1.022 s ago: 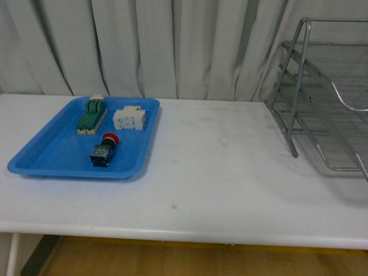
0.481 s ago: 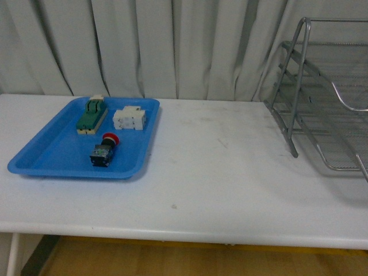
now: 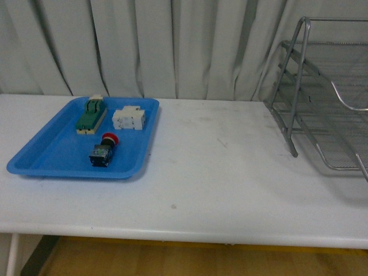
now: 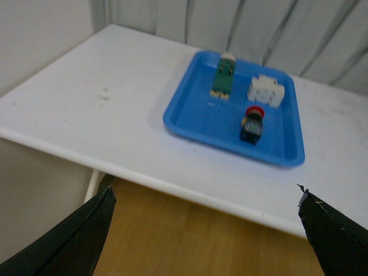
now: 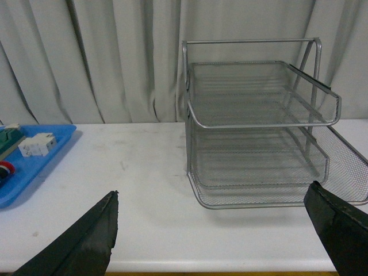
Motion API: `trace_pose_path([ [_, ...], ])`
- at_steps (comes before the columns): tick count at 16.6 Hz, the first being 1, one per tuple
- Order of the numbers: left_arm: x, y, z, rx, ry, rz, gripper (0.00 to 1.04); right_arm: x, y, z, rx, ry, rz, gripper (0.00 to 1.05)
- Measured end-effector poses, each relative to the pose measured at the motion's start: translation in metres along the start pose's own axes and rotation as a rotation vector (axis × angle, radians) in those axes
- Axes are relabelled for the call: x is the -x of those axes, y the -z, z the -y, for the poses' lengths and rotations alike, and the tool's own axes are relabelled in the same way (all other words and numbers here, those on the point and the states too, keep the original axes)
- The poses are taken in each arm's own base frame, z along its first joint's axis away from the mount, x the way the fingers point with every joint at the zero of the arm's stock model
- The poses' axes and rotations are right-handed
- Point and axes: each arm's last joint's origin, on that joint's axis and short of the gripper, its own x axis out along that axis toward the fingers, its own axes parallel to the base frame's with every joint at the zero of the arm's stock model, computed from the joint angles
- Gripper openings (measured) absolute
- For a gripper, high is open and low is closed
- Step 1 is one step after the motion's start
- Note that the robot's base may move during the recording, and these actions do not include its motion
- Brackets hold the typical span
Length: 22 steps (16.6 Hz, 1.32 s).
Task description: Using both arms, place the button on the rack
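Both open: left hand [image 4: 210,238] has its black fingers [image 4: 80,233] spread wide with nothing between them, and it points at the blue tray [image 4: 195,115] from off the bench corner. The right hand [image 5: 213,238] is the same, with fingers [image 5: 336,227] wide apart gripping nothing, and it faces the rack [image 5: 259,132]. Neither hand shows in the front view. The button [image 3: 103,150] lies on its side inside the blue tray, toward its front right, red cap to the back and dark body to the front. Further back in the tray sit the green-topped block [image 3: 91,115] and the white block [image 3: 129,118], side by side and apart from the button. The tray is on the left of the white bench [image 3: 218,172]. The rack stands at the bench's right end, well apart from the tray, its mesh tiers stacked. A grey curtain [image 3: 172,46] hangs behind.
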Motion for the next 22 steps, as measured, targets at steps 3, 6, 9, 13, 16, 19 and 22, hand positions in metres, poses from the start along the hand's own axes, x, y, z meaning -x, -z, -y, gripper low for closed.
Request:
trace_pose_path([
  [3, -0.035, -0.046, 0.010, 0.042, 0.097, 0.112, 0.98, 0.000, 0.000, 0.000, 0.000, 0.000, -0.001, 0.98],
  [6, -0.101, -0.079, 0.017, 0.017, 0.137, 0.111, 0.98, 0.000, 0.000, 0.000, 0.000, 0.000, 0.000, 0.98],
  [9, -0.172, -0.087, 0.025, -0.010, 0.146, -0.038, 0.98, 0.000, 0.000, 0.000, 0.000, 0.000, -0.001, 0.98],
  [13, -0.261, -0.071, 0.075, -0.140, 0.217, -0.274, 0.98, 0.000, 0.000, 0.000, 0.000, 0.000, 0.000, 0.98],
  [16, -0.286, -0.052, 0.116, -0.228, 0.301, -0.406, 0.98, 0.000, 0.000, 0.000, 0.000, 0.000, -0.001, 0.98],
  [19, -0.309, -0.036, 0.129, -0.230, 0.296, -0.488, 0.98, 0.000, 0.000, 0.000, 0.000, 0.000, -0.001, 0.98],
  [22, -0.329, -0.027, 0.131, -0.233, 0.224, -0.540, 0.98, 0.000, 0.000, 0.000, 0.000, 0.000, -0.001, 0.98],
])
